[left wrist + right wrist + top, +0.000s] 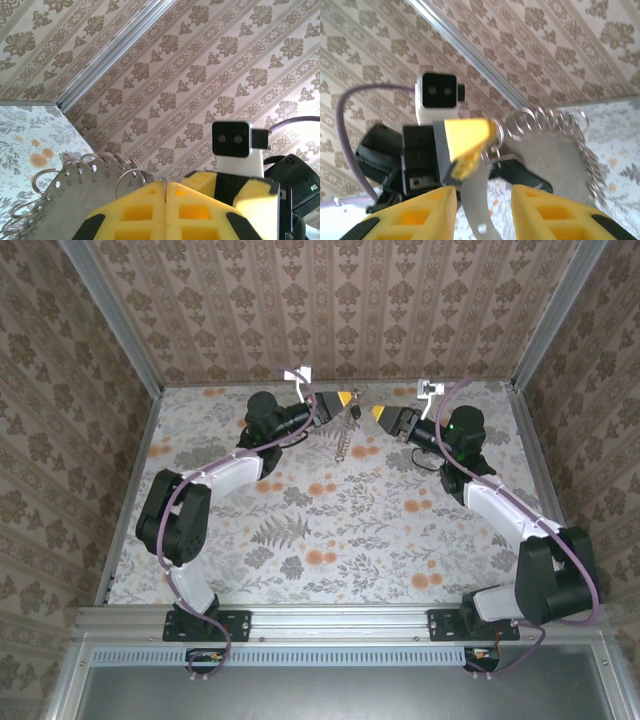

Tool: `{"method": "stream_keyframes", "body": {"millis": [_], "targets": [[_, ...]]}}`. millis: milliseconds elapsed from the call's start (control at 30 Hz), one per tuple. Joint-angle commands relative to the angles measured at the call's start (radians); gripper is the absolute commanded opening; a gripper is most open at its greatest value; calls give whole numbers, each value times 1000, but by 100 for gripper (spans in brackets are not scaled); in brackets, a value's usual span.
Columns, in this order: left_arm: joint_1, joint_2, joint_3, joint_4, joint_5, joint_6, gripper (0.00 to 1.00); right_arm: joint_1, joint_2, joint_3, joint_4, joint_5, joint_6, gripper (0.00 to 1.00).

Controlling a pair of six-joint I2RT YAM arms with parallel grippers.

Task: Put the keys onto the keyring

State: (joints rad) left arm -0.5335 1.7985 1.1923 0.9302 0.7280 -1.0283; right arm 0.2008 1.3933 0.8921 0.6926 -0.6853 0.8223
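Top external: left gripper (347, 398) clamps the hanging keyring (343, 440) near the far wall (340, 310). Right gripper (378, 413) sits just beside, fingers apart.

**LAYOUT: 2 GRIPPERS MEET AT FAR CENTRE**

Both arms reach to the far edge of the table (300, 530), just before the back wall (340, 310). The left gripper (345, 398) and right gripper (378, 414) face each other, near but apart. The keyring (344, 438) hangs beneath the left gripper, pinched in its closed jaws, directly ahead of the right gripper's parted fingers (540, 210).
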Motion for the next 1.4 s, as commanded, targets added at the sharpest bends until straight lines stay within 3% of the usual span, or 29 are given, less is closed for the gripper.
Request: {"method": "stream_keyframes", "body": {"millis": [0, 367, 1067, 1267, 1367], "targets": [[1, 10, 27, 82, 20, -28, 0, 9, 69, 61, 125, 17, 92, 35], [-2, 15, 36, 98, 31, -44, 0, 55, 206, 136, 209, 21, 137, 23], [-11, 21, 39, 108, 34, -46, 0, 75, 235, 126, 245, 38, 144, 15], [-11, 21, 38, 116, 37, -50, 0, 70, 239, 134, 248, 29, 150, 1], [-13, 21, 37, 116, 37, -52, 0, 69, 248, 133, 274, 23, 166, 0]]}}
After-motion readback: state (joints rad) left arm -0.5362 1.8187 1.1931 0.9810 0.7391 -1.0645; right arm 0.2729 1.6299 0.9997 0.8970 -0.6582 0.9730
